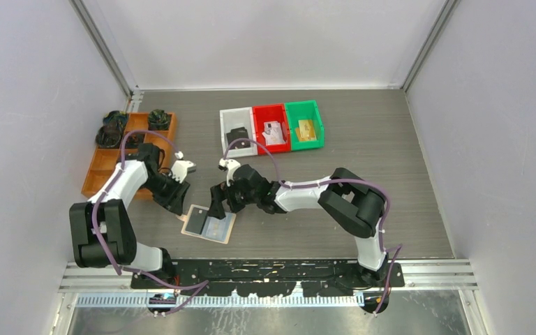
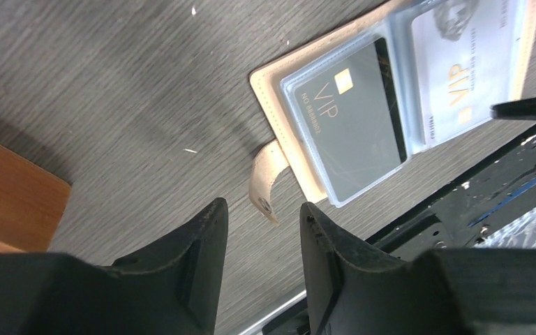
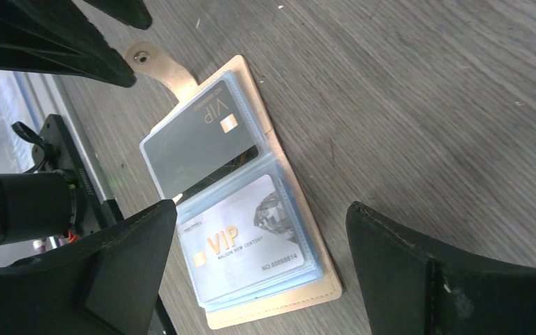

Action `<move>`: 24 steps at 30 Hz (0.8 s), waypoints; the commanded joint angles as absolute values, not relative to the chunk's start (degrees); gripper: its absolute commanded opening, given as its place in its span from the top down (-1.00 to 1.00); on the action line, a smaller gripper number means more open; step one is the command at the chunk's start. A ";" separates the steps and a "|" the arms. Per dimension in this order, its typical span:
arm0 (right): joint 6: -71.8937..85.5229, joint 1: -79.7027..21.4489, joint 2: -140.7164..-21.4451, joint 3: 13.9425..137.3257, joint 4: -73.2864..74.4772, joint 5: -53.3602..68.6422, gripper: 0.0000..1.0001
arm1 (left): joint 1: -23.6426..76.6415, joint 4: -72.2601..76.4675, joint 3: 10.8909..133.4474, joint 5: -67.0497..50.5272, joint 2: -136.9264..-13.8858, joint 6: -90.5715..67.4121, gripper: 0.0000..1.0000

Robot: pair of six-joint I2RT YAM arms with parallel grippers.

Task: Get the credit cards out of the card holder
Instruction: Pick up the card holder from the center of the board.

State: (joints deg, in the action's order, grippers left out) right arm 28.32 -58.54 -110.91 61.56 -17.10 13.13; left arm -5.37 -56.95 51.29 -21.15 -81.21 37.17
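While the card holder point(image 3: 155, 61) lay unfolded on the table point(image 1: 391, 174) between both arms, its dark VIP card point(image 3: 199, 143) and silver VIP card point(image 3: 244, 244) sat in clear sleeves | right gripper point(image 3: 262, 206): jaws spread wide over holder, empty | left gripper point(image 2: 264, 206): jaws part-spread near snap tab, empty.

Bright, even overhead light; soft shadows fell on the table point(image 1: 405, 174); sheen on card holder point(image 3: 241, 199) sleeves; wrist foregrounds slightly soft
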 commanded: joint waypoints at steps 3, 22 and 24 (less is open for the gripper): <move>29.86 -58.89 -107.86 62.23 -21.48 16.05 -0.92 | -4.20 -52.00 49.02 -18.22 -81.76 38.50 0.13; 29.31 -56.44 -110.64 63.26 -22.24 25.31 -0.92 | -2.04 -48.98 46.50 -19.58 -75.65 41.48 0.94; 28.18 -56.05 -111.71 64.26 -22.24 27.06 -0.94 | -1.71 -50.21 46.71 -21.29 -73.60 42.77 1.00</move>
